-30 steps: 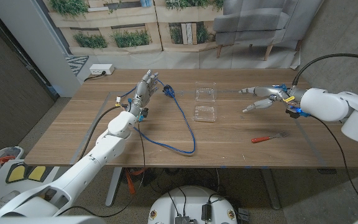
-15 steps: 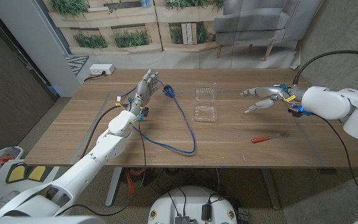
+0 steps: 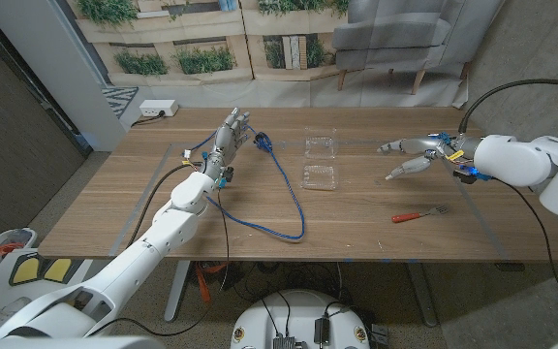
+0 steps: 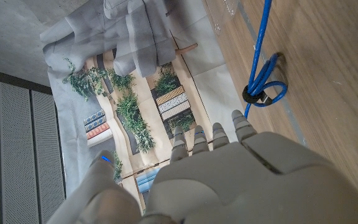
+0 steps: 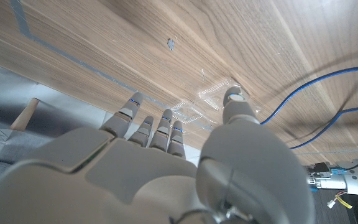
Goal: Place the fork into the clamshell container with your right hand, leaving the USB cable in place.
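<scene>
A fork (image 3: 419,213) with a red handle lies on the table's right side, near the front. My right hand (image 3: 411,154) hovers open behind it, fingers spread and pointing toward the clear clamshell container (image 3: 320,160), which lies opened at the table's middle; the container (image 5: 211,98) also shows past my right hand (image 5: 160,168) in the right wrist view. A blue USB cable (image 3: 284,189) runs from a coil (image 4: 263,87) at the back left down to the front middle. My left hand (image 3: 227,136) stays open beside the coil, holding nothing.
A white power strip (image 3: 157,109) sits at the table's back left corner. Blue tape lines (image 5: 73,62) mark the wooden tabletop. A grey armchair (image 3: 405,39) is printed on the backdrop behind the table. Bare wood lies between the fork and the container.
My right hand has drifted slightly to the right and a little toward the front. The left arm, fork, cable and container have not moved.
</scene>
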Action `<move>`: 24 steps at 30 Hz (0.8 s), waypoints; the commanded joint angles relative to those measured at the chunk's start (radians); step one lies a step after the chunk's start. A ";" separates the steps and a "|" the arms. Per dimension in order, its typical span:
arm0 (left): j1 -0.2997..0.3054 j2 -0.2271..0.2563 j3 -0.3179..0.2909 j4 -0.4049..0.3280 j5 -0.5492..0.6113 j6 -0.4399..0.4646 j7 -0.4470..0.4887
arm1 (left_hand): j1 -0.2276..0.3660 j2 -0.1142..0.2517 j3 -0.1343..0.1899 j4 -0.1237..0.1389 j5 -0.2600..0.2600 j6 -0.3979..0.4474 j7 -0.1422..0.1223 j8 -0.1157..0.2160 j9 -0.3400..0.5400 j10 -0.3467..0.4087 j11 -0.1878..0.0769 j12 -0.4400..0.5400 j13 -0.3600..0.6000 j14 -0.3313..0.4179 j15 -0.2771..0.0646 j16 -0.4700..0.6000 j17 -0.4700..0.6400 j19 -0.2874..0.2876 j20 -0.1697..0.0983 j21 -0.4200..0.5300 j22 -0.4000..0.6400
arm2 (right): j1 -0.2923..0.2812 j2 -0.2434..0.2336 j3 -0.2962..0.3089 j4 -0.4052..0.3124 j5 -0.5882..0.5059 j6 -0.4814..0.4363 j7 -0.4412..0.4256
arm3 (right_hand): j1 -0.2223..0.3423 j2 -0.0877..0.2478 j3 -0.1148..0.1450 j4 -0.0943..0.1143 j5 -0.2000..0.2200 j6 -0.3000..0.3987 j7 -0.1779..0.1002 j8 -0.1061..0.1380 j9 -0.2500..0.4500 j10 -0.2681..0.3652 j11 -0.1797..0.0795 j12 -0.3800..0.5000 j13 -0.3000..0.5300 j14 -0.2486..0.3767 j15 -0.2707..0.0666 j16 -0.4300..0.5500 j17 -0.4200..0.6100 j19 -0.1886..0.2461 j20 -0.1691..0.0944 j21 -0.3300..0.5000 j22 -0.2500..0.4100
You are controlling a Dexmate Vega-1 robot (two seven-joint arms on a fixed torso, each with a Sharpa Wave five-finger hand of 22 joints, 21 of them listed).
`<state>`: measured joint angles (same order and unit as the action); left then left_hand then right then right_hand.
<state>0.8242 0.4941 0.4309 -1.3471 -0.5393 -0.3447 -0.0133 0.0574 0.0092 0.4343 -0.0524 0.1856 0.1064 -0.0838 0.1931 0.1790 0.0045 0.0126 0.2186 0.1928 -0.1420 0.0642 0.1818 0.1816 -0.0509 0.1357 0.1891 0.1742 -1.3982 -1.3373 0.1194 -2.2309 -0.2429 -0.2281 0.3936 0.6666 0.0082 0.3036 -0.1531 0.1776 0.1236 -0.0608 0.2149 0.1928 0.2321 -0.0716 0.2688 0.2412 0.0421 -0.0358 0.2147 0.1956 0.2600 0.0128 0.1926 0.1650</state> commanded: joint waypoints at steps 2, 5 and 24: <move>0.000 -0.006 0.005 0.010 -0.004 0.000 -0.008 | 0.002 0.001 0.005 -0.006 0.000 0.009 -0.003 0.000 0.002 0.011 0.000 0.006 0.004 0.001 -0.001 0.008 0.003 0.001 -0.001 0.006 0.003 | -0.027 0.022 0.025 -0.008 -0.070 0.018 0.069 | 0.006 -0.001 -0.003 0.003 0.002 0.010 -0.001 0.005 0.002 0.005 0.000 0.002 0.004 0.009 -0.105 0.005 0.001 0.008 0.002 0.000 0.003; -0.002 -0.006 0.005 0.009 -0.006 0.000 -0.012 | 0.002 0.002 0.005 -0.006 0.000 0.010 -0.002 0.000 0.002 0.012 -0.001 0.006 0.004 0.001 -0.002 0.008 0.003 0.001 -0.001 0.006 0.003 | -0.039 0.034 0.025 -0.008 -0.089 0.022 0.071 | 0.007 -0.001 -0.004 0.003 0.002 0.008 0.000 0.003 0.002 -0.001 0.001 0.000 0.004 0.010 -0.105 0.005 0.001 0.008 0.003 0.000 0.003; -0.019 -0.015 0.013 0.032 -0.001 -0.013 -0.030 | 0.002 0.004 0.005 -0.009 0.000 0.031 -0.020 0.006 0.002 0.022 -0.005 0.009 0.004 0.002 -0.002 0.008 0.003 0.001 -0.001 0.006 0.003 | -0.173 0.184 0.122 -0.018 -0.271 0.076 0.055 | 0.004 -0.013 -0.013 0.003 0.005 0.015 -0.009 0.000 0.002 0.011 -0.008 0.003 0.003 0.049 -0.104 0.017 0.004 0.025 0.010 0.003 0.004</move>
<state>0.8127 0.4852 0.4392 -1.3297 -0.5441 -0.3452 -0.0339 0.0574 0.0092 0.4386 -0.0565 0.1856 0.1260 -0.1035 0.1931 0.1789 0.0191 0.0090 0.2236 0.1928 -0.1420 0.0642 0.1818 0.1816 -0.0509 0.1357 0.1891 0.1742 -1.5173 -1.2265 0.2015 -2.2465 -0.4281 -0.1800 0.4467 0.6667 0.0077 0.2936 -0.1492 0.1776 0.1290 -0.0662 0.2149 0.1928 0.2358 -0.0754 0.2688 0.2412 0.0785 -0.0352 0.2226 0.1980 0.2711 0.0235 0.1926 0.1650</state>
